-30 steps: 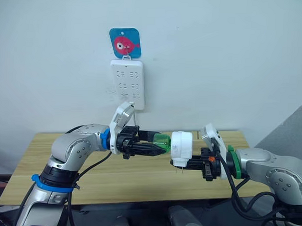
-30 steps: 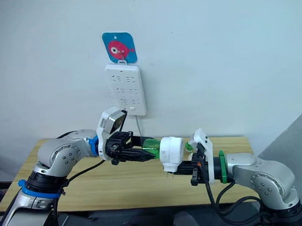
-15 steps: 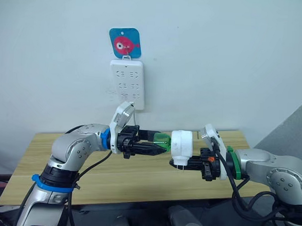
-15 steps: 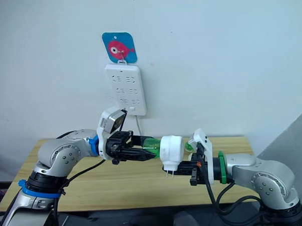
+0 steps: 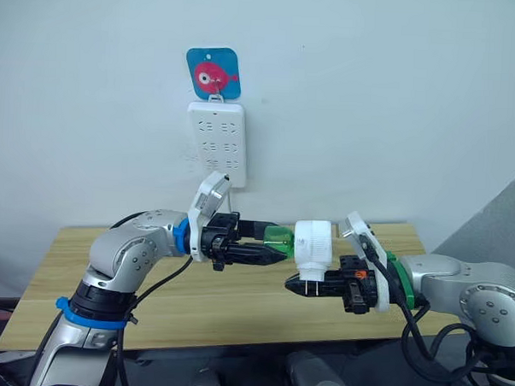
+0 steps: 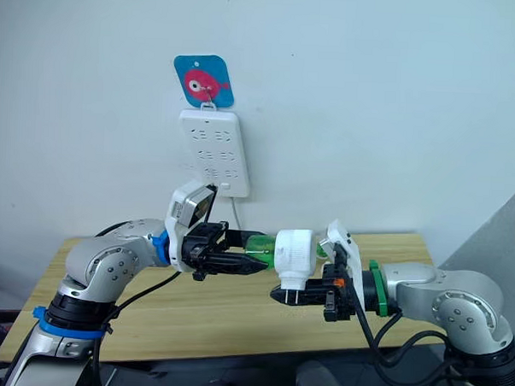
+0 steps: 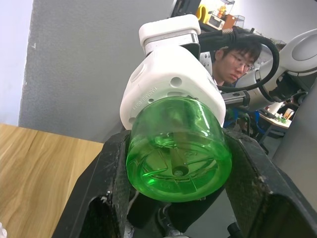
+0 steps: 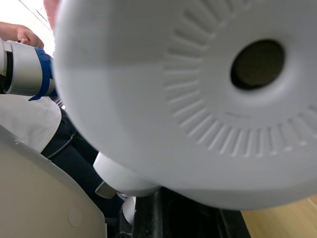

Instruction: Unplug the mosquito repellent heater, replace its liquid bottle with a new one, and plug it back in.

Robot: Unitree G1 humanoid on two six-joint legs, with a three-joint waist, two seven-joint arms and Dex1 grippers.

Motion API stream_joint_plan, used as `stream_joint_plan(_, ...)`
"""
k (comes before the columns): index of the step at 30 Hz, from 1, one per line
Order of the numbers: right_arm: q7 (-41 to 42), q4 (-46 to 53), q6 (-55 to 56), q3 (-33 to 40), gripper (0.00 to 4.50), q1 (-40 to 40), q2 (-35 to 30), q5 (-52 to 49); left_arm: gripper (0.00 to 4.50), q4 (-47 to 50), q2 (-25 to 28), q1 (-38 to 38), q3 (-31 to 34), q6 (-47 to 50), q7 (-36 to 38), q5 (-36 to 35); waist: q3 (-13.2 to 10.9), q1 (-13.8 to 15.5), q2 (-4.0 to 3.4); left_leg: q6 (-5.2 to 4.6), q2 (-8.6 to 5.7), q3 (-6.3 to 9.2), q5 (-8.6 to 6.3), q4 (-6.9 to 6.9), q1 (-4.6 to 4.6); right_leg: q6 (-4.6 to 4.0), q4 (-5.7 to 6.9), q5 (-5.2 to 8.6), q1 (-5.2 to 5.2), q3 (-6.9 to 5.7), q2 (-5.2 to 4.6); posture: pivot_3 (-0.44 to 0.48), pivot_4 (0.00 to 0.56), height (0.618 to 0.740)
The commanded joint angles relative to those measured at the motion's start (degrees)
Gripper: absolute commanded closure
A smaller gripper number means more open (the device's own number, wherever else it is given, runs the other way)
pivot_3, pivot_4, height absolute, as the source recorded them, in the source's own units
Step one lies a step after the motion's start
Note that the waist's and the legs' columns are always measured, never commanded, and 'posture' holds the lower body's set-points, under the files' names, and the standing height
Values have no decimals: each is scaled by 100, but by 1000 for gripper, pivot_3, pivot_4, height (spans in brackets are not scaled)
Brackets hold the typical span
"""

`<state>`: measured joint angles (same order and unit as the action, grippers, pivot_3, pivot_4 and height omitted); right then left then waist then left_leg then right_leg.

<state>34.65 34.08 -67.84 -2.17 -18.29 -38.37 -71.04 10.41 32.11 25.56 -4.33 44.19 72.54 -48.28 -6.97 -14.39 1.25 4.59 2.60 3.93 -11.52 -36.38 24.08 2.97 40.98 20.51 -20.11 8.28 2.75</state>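
Right pincer [image 5: 294, 286] slid lower under heater [image 5: 312, 244]; grip unclear. Left pincer [image 7: 173, 188] clamps green bottle [image 7: 178, 148]; person [image 7: 233, 62] behind.

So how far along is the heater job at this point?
Unplugging looks done: the mosquito repellent heater is off the wall power strip, held above the table. In hand: the left end effector is shut on the green liquid bottle, which sits at the heater's base, and the right end effector is under the heater. Whether this bottle is old or new is unclear. Plugging back in remains.
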Motion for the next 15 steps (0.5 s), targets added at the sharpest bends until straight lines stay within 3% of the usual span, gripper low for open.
stream_joint_plan(1, 95, 383, 205, 150, 4500, -193, 60, -535, 2270, -83, 42, 40, -68, -33, -300, 322, 0, 0, 0, 0, 0, 0, 0, 0, 0, 0, 0, 0, 0, 0, 0, -244, 49, 733)
stream_joint_plan(15, 87, 434, 224, 32, 4500, -195, -129, -396, 2270, -145, 13, -43, -68, -188, -317, 356, 0, 3, 0, 0, 0, -1, 0, 1, 3, 0, -1, 0, -4, 0, 0, -246, 49, 733)
